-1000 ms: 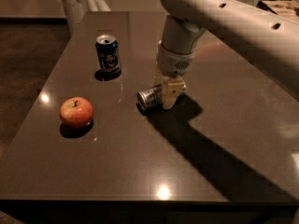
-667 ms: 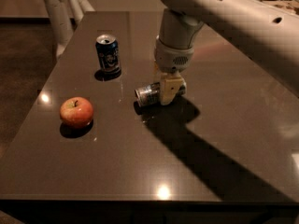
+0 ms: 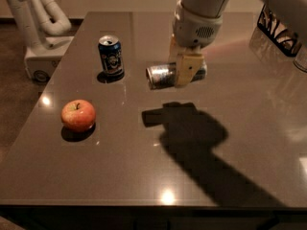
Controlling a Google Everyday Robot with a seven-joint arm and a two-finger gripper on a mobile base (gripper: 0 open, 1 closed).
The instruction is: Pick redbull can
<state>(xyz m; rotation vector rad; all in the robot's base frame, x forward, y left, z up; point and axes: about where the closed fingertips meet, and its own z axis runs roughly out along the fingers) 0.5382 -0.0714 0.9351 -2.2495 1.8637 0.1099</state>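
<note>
Slim silver redbull can (image 3: 160, 75), pale blue panels, lies horizontal in the air above the middle of the dark glossy table (image 3: 230, 176), shiny end facing left. It is not touching the surface: its shadow (image 3: 165, 115) sits on the table apart from it, nearer the camera.

The gripper (image 3: 185, 74) comes straight down from the white arm and is clamped across the can's right half. A tan finger (image 3: 184, 69) crosses the near side; the far finger is hidden behind the can. Top-down grip on a can lying sideways looks like why it hangs horizontal. The grasp is off-centre, so the left end could sag.

No readable print on the redbull can from this angle.

Short, wide dark blue can (image 3: 110, 55) stands upright left of it, well apart. It has a white emblem, but the lettering is too small to read. Red apple (image 3: 78, 115) sits near the left edge. White tubular stand (image 3: 38, 32) is off the table at left, and a black wire rack (image 3: 278, 28) is at the far right.

Judgement: pick essentially done.
</note>
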